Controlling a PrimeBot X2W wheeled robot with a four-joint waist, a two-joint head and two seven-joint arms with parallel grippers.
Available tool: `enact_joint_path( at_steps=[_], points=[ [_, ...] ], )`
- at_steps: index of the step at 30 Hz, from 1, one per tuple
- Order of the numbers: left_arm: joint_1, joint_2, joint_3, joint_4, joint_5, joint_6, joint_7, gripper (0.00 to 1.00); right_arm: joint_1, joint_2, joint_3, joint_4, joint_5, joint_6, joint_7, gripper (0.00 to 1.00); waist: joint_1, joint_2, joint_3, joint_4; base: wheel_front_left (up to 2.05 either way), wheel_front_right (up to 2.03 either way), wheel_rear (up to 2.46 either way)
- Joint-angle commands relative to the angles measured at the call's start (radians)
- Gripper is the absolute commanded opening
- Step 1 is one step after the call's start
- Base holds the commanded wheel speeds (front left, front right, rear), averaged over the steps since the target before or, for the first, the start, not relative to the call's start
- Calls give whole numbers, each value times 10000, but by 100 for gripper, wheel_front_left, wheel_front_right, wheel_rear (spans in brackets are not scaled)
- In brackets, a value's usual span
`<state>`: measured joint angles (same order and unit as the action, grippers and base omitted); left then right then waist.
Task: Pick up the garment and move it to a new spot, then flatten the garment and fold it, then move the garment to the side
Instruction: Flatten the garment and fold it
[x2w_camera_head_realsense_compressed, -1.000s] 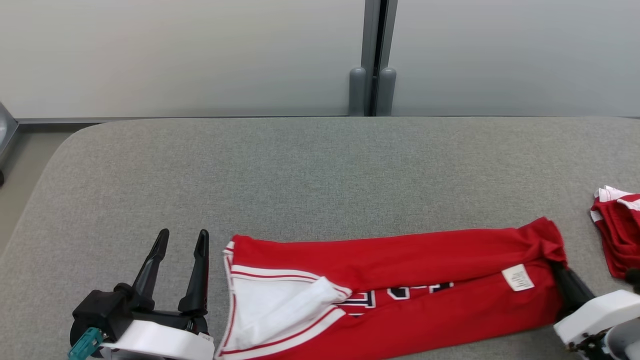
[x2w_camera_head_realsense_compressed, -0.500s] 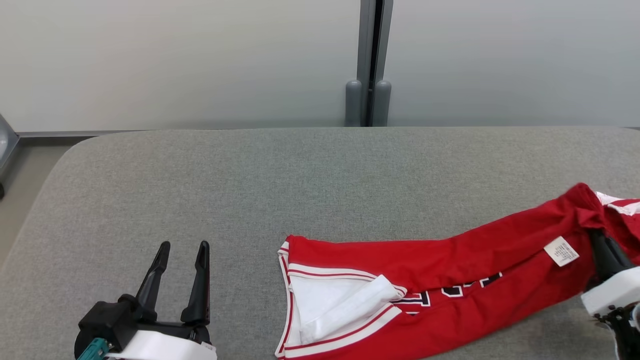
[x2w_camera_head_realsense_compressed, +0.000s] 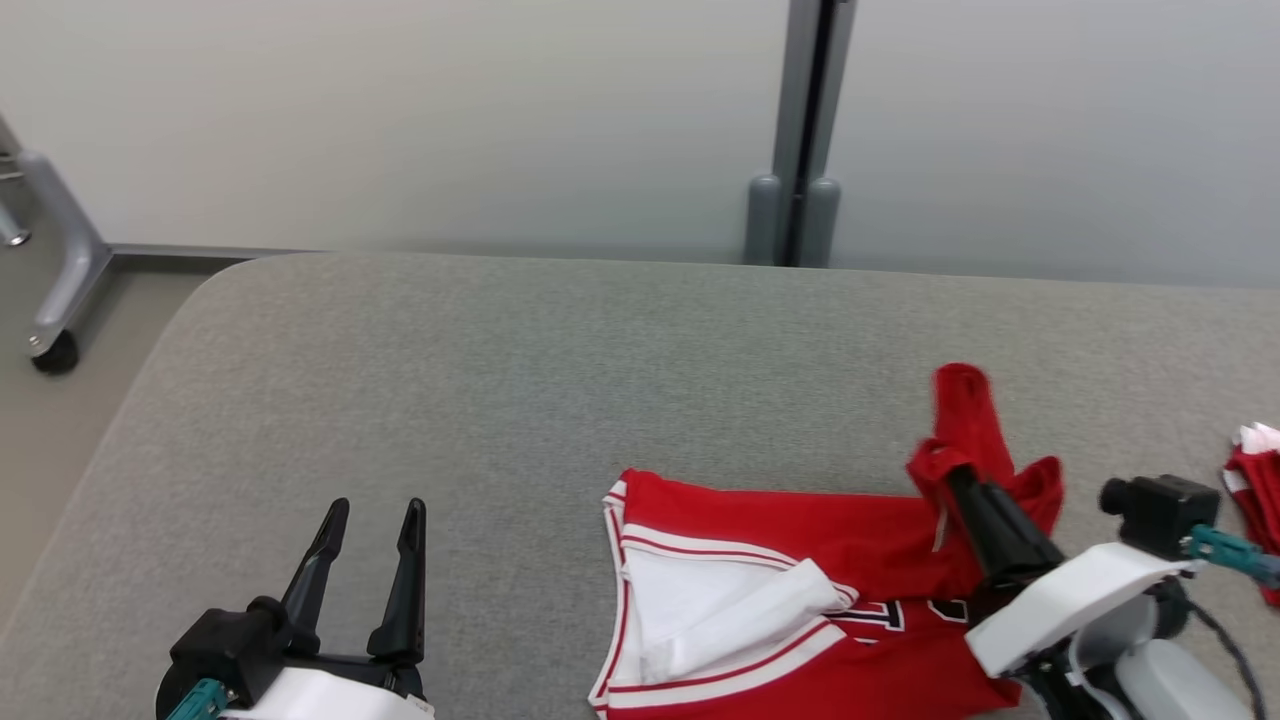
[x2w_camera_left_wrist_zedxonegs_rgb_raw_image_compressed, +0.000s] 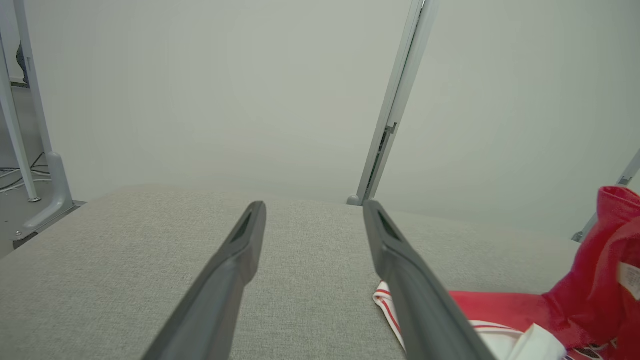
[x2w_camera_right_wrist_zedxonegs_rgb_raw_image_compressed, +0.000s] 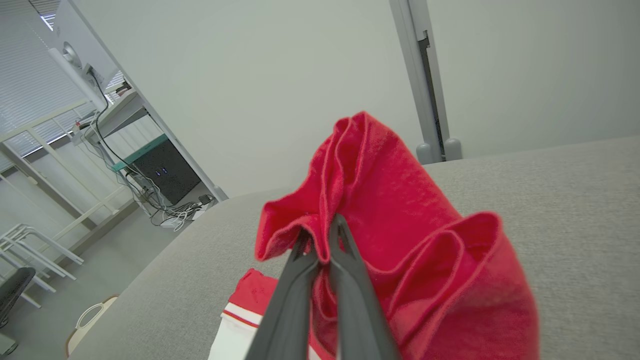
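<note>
Near the front edge of the grey padded surface (x2w_camera_head_realsense_compressed: 450, 380), right of centre, lies the garment (x2w_camera_head_realsense_compressed: 800, 530), a red jersey with white-and-red trim and dark lettering. Its white-lined opening is turned toward the robot's left. At the garment's other end, the right gripper (x2w_camera_head_realsense_compressed: 957, 478) is clenched on a bunched fold, and this end stands raised above the surface while the trimmed end rests flat. In the right wrist view the two dark fingers (x2w_camera_right_wrist_zedxonegs_rgb_raw_image_compressed: 345, 280) meet at their tips on a hem of the garment (x2w_camera_right_wrist_zedxonegs_rgb_raw_image_compressed: 400, 225), which rises in loose folds around and above them. At the lower left of the head view, the left gripper (x2w_camera_head_realsense_compressed: 372, 512) has its fingers spread and holds nothing. It sits low over bare surface, well apart from the trimmed edge. In the left wrist view the garment's striped edge (x2w_camera_left_wrist_zedxonegs_rgb_raw_image_compressed: 387, 300) shows just beside the finger at that view's right, and a white label (x2w_camera_left_wrist_zedxonegs_rgb_raw_image_compressed: 630, 280) sits on the raised part. At the right edge of the head view a second red-and-white cloth (x2w_camera_head_realsense_compressed: 1255, 490) lies apart from the garment. Behind the surface stand pale wall panels joined by a grey post (x2w_camera_head_realsense_compressed: 800, 120), and at far left there is a grey frame leg (x2w_camera_head_realsense_compressed: 50, 300) on a caster
</note>
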<state>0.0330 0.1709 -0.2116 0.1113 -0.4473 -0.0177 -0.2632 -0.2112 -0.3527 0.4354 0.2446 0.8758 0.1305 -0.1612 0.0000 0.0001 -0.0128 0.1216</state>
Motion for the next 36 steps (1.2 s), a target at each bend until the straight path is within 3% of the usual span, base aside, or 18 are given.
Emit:
enact_joint_path(
  at_steps=[1, 12, 22, 23, 24, 25, 26, 31, 36],
  points=[
    [-185, 26, -9, 59, 61, -74, 18, 100, -21, 200, 149, -177, -140, 7, 216, 0, 0, -1, 74, 316, 0, 0, 0],
    [-634, -115, -275, 498, -21, -241, 41, 100, -628, 1679, 1173, 772, -216, 7, 743, 0, 0, -1, 416, 1787, 0, 0, 0],
    [-881, -158, -316, 802, -84, -274, 16, 100, -1401, 2363, 2312, 2554, 157, 7, 775, 0, 0, -1, 630, 2105, 0, 0, 0],
    [-897, -170, -328, 837, -96, -289, 14, 100, -1453, 2412, 2385, 2757, 199, 7, 735, 8, 0, -1, 631, 2088, 0, 0, 0],
    [-907, -178, -341, 869, -99, -303, 11, 100, -1501, 2455, 2471, 2923, 234, 7, 688, 38, 0, -1, 619, 2060, 0, 0, 0],
    [-909, -180, -340, 887, -98, -307, 9, 100, -1549, 2509, 2580, 3027, 299, 7, 638, 93, 0, -1, 611, 2022, 0, 0, 0],
    [-916, -171, -334, 902, -100, -312, 7, 100, -1595, 2558, 2676, 3103, 401, 7, 582, 100, 0, -1, 602, 1969, 0, 0, 0],
    [-921, -103, -295, 969, -105, -315, 7, 100, -1783, 2556, 2967, 2966, 702, 7, 195, 100, 0, -1, 503, 1691, 0, 0, 0],
    [-755, -34, -241, 993, -99, -334, -3, 100, -1814, 1993, 2901, 2185, 1073, 7, -407, 100, 0, -1, 241, 1236, 0, 0, 0]
  ],
)
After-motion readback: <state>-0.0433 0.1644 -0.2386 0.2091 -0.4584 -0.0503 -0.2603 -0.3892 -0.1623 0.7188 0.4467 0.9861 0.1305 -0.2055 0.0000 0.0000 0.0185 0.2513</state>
